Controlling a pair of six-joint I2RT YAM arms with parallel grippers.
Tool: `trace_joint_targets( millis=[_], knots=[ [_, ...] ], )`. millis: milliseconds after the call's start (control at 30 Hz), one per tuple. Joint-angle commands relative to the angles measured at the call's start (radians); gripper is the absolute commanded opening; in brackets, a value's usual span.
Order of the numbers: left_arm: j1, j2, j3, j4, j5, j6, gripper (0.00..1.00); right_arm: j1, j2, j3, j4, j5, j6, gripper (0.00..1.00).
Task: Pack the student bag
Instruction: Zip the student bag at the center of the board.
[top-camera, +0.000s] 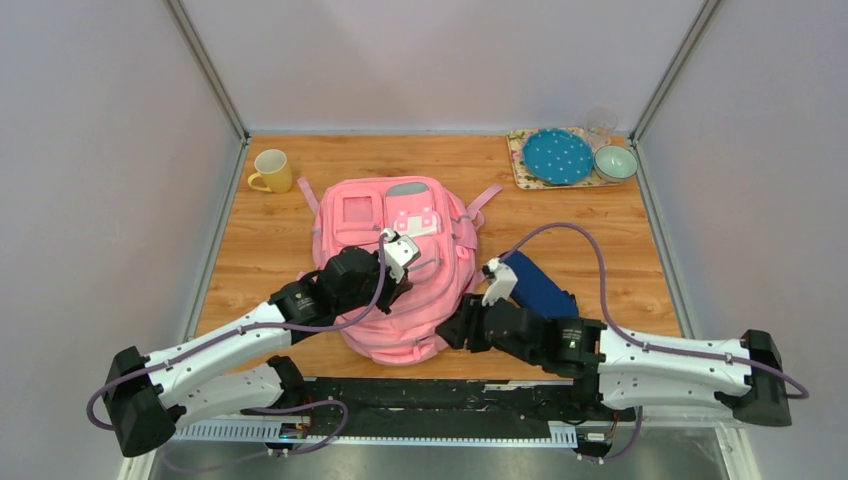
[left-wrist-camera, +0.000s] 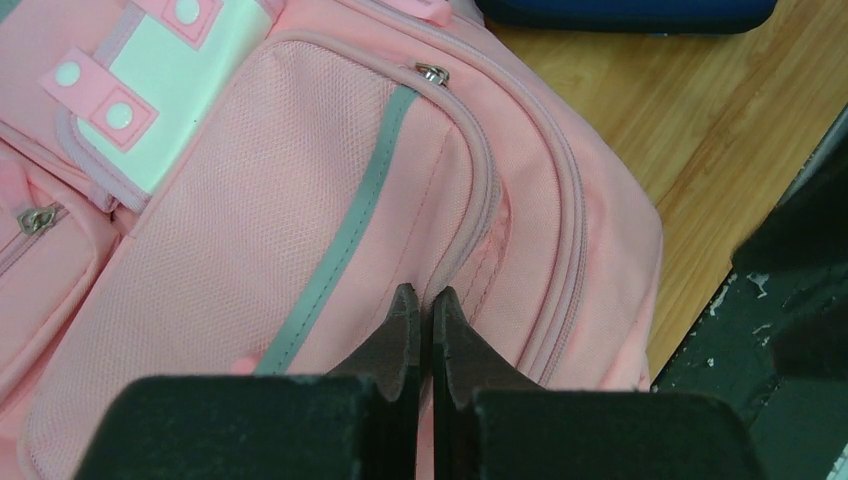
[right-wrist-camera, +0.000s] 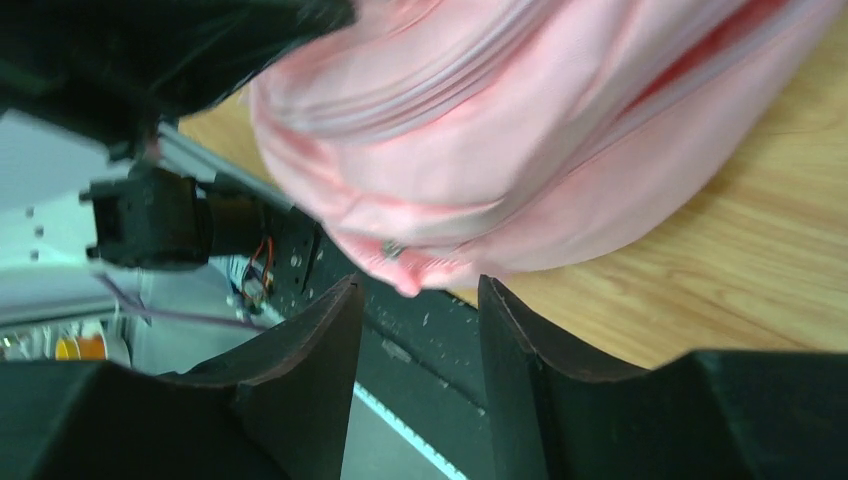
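Left gripper (left-wrist-camera: 420, 300) jaws together on the student bag's (left-wrist-camera: 300, 200) pocket seam; right gripper (right-wrist-camera: 420, 288) jaws apart.
The bag lies flat mid-table (top-camera: 620, 250); closing short of the small zip pull (right-wrist-camera: 392, 249) risks nipping fabric and dragging the bag.

The right gripper (right-wrist-camera: 418, 292) is hovering, jaws parted, just beside the pink edge of the student bag (right-wrist-camera: 520, 130) — a small metal zip pull (right-wrist-camera: 392, 249) is showing there.

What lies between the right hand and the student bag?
Nothing: in the right wrist view the open right hand faces the student bag directly, no object between.
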Motion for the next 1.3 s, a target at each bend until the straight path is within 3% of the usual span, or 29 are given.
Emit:
trace_joint_targets(
  millis=[0,267,933,1267],
  knots=[
    [0.011,-0.015,0.017,-0.004,-0.066,-0.028,0.0,0.167,0.089,0.104,0.0,0.167,-0.016,0.48],
    [0.011,-0.015,0.023,-0.021,-0.077,-0.026,0.0,0.293,0.312,0.204,-0.055,0.236,0.074,0.5],
    [0.011,-0.02,0.023,-0.026,-0.083,-0.055,0.0,0.277,0.504,0.285,-0.001,0.256,0.005,0.37],
    [0.011,-0.009,0.04,-0.03,-0.083,-0.051,0.0,0.31,0.656,0.469,-0.263,0.346,0.027,0.35]
  ],
)
